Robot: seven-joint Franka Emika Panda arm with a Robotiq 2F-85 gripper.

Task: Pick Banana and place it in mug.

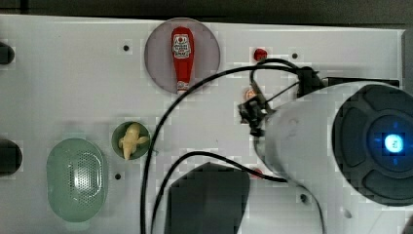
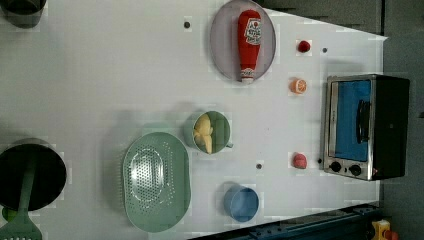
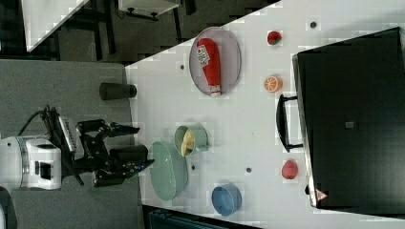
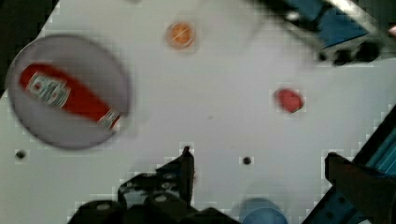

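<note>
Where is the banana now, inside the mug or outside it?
Inside. The banana lies within the rim of the mug in the left view, and the top view shows it there too.

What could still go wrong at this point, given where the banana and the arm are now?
The banana already lies in the mug, and the open gripper is empty, high above the table. Risks:
1. The banana leans against the rim and sticks up, so a bump could tip it out.
2. The mug almost touches the green basket, so a low pass there could shift both.
</note>
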